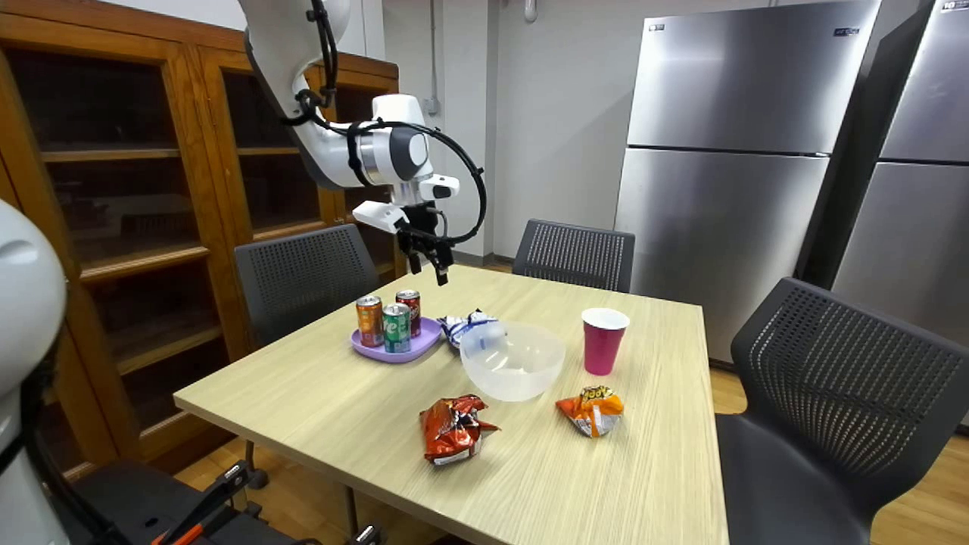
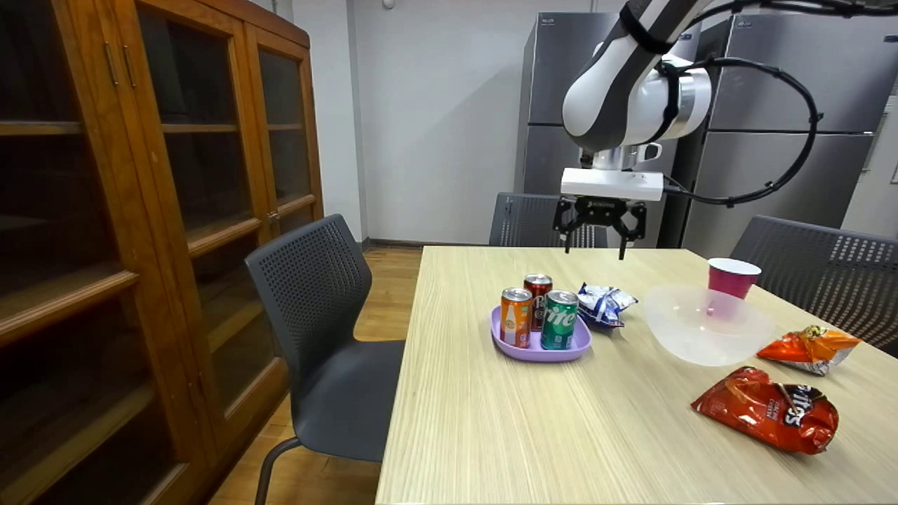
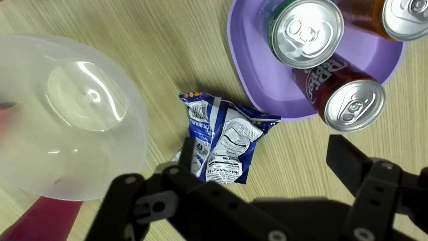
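My gripper is open and empty, above the far part of the table, in both exterior views [image 1: 428, 271] [image 2: 595, 252] and the wrist view [image 3: 262, 147]. The blue and white snack bag [image 3: 220, 144] lies below it, nearer the left finger; it also shows in both exterior views [image 1: 463, 327] [image 2: 605, 307]. Its corner meets the rim of the purple tray [image 3: 264, 88] in the wrist view. On the tray stand a dark red can [image 3: 334, 83], a green can [image 3: 306, 33] and an orange can [image 3: 371, 18]. A translucent bowl [image 3: 110, 160] sits beside the bag.
A pink cup [image 1: 603, 348] stands beyond the bowl. An orange snack bag [image 1: 593, 412] and a red snack bag [image 2: 772, 414] lie near the bowl. Dark chairs [image 2: 316, 308] surround the table [image 1: 341, 401]. A wooden cabinet [image 1: 189, 250] stands at one side, fridges [image 1: 727, 227] behind.
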Action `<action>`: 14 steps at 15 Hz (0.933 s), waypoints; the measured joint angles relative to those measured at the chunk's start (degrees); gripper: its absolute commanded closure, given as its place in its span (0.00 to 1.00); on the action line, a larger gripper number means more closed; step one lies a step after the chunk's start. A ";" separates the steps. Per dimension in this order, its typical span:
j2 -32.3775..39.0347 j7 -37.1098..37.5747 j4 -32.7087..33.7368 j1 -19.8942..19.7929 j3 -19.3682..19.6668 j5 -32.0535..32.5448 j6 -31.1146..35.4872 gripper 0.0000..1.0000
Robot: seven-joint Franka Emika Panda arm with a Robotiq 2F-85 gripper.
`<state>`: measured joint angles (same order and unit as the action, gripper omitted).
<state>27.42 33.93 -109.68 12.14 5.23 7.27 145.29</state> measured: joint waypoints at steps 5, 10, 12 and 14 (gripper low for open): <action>5.43 3.60 4.18 -0.05 1.23 -3.83 2.18 0.00; 10.65 6.71 8.56 -0.09 2.34 -6.17 3.54 0.00; 12.48 7.57 10.30 -0.14 2.72 -6.95 3.70 0.00; 14.10 8.49 11.80 -0.16 3.08 -7.70 4.00 0.00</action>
<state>41.52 42.42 -97.88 11.98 8.30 -0.44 149.30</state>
